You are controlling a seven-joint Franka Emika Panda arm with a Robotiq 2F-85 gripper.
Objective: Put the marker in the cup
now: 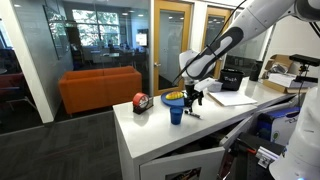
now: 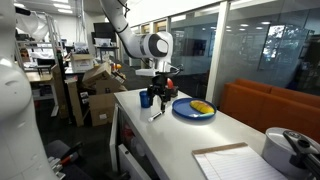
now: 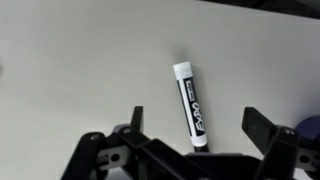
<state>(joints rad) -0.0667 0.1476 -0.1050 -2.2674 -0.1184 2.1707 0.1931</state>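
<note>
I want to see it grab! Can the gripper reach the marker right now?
Probably yes. The open gripper hangs right over the marker, which lies flat on the table between its jaws, with nothing covering it.

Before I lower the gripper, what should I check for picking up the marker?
1. Gripper open and empty: ok.
2. Marker lies flat on the table, between the jaws in the wrist view: ok.
3. Cup upright, near the plate: ok.
4. Cup free inside: cannot tell.
5. Gap down to the marker: cannot tell.
</note>
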